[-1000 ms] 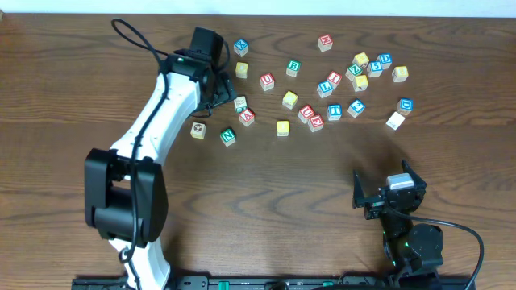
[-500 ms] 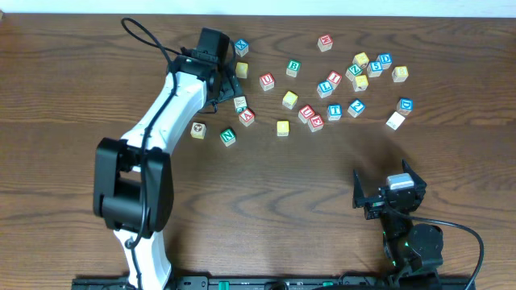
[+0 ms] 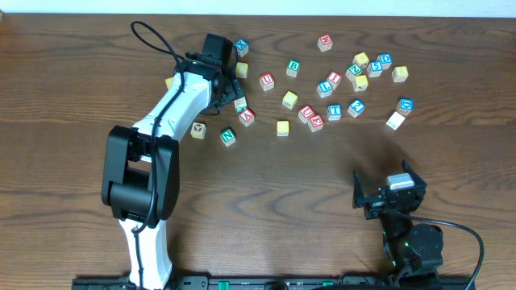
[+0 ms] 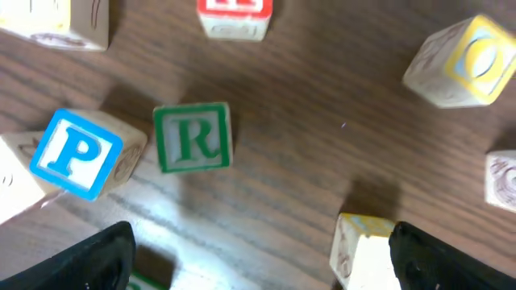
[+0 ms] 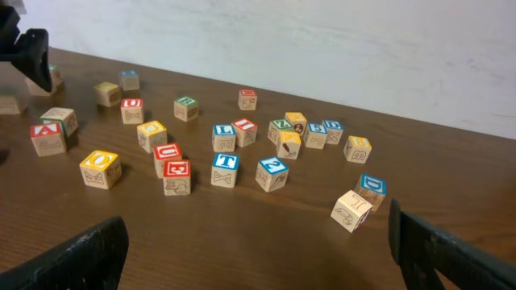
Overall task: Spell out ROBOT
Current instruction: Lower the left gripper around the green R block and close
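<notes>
The green R cube (image 4: 193, 137) lies on the table just ahead of my left gripper (image 4: 258, 266), which is open and empty, its jaws wide apart. A yellow-topped cube (image 4: 363, 250) sits against its right finger (image 4: 451, 258). In the overhead view the left gripper (image 3: 229, 87) hovers at the left end of the scattered cubes, next to the R cube (image 3: 240, 103). The green B cube (image 3: 293, 68), the blue T cube (image 3: 334, 112) and two yellow cubes (image 3: 289, 99) (image 3: 282, 127) lie further right. My right gripper (image 3: 385, 193) (image 5: 258, 258) is open and empty, near the front.
A blue P cube (image 4: 76, 153), a red-lettered cube (image 4: 234, 12) and a yellow O cube (image 4: 463, 60) lie around the R. Several more red, blue and yellow cubes (image 3: 363, 68) are scattered at the back right. A plain white cube (image 3: 395, 120) lies at the right.
My left arm has swung to the right, carrying its gripper a little right over the cubes. The right arm and the cubes have not moved.
</notes>
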Controlling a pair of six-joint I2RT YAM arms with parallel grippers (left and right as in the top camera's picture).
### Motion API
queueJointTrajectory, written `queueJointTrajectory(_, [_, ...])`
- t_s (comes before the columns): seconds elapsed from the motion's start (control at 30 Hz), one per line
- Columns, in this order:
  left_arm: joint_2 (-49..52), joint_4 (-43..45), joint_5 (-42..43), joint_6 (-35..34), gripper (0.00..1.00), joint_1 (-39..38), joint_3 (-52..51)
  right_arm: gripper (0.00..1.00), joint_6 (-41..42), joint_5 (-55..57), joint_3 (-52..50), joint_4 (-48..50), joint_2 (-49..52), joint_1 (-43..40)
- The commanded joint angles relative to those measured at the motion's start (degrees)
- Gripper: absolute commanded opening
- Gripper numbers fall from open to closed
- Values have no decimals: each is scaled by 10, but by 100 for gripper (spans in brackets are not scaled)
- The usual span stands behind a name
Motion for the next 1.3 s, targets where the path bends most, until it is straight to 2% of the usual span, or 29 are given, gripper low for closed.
queueJointTrajectory(0.0, [10,10,-12,-5,99,7,8,99,-6,1,-1,-2,0,-3])
queueJointTrajectory(0.87, [40,32,-9,2,99,21,8,99,-6,1,-1,-2,0,-3])
queueJointTrajectory(0.9, [40,35,-9,3,98,21,8,99,-6,1,-1,-2,0,-3])
queueJointTrajectory(1.03, [41,46,-9,6,83,21,8,99,-6,1,-1,-2,0,-3])
queueJointTrajectory(1.13, [42,47,-9,6,78,21,8,99,-6,1,-1,-2,0,-3])
queueJointTrajectory(1.27, [46,47,-16,6,78,22,8,99,-6,1,-1,-2,0,-3])
